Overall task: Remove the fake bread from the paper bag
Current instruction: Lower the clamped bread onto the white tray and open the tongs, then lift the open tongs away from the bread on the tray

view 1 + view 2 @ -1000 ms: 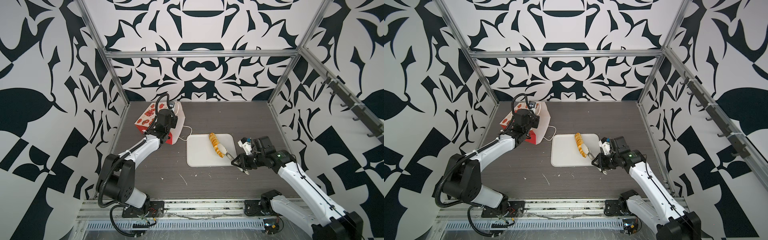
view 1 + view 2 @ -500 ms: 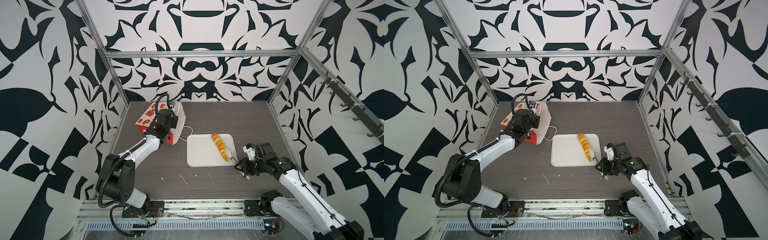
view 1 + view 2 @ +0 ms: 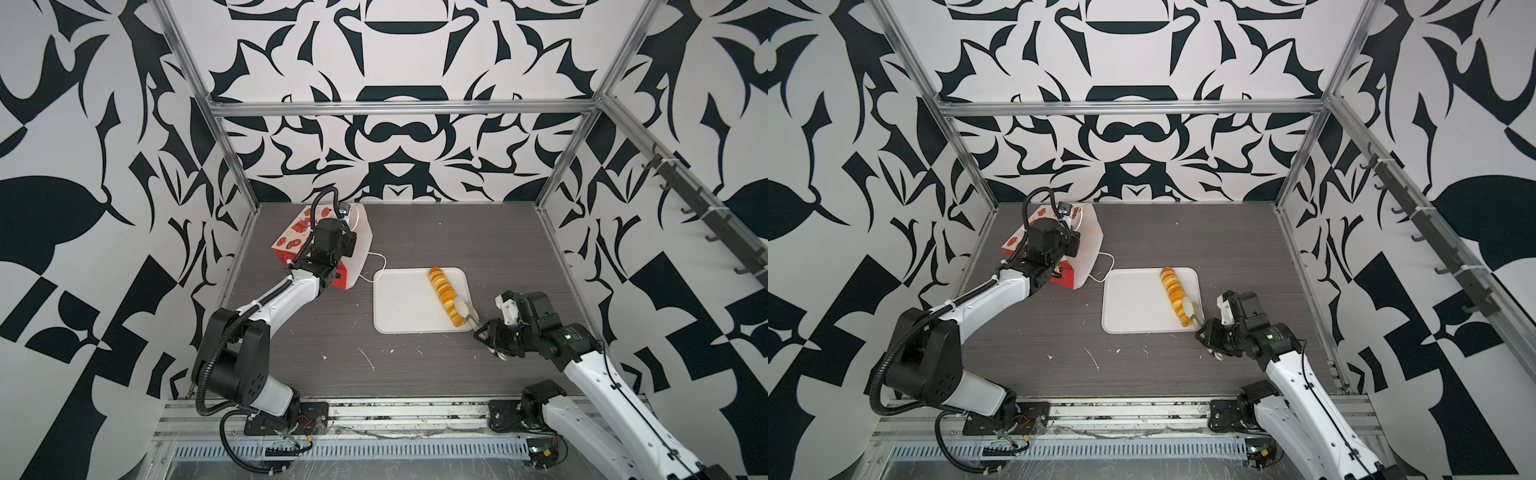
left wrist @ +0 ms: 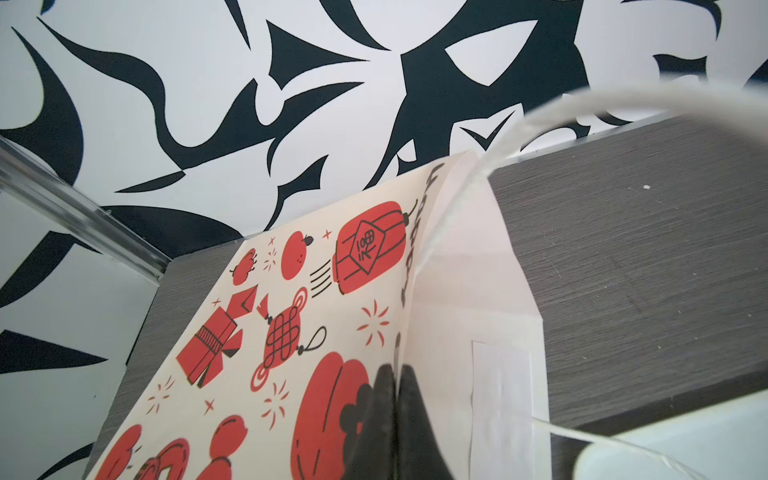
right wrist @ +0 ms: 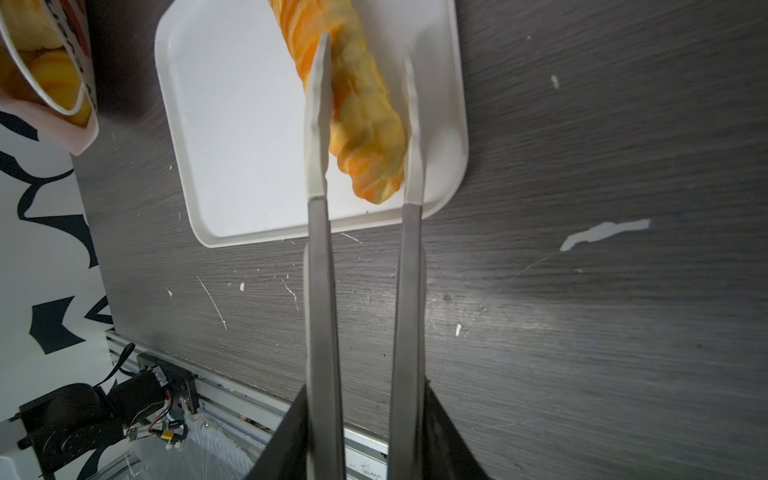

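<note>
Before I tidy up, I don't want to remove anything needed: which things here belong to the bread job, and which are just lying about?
In use: bag, pinched by left gripper; loaf on tray; bread inside the bag; tongs in right gripper.
Lying about: white flecks on table; wall hooks.

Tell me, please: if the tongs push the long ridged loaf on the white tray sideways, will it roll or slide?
The long ridged loaf looks rounded, so it would probably roll rather than slide. Its glossy skin may slip between the narrow tongs. The white tray has a raised rim that could stop it.
</note>
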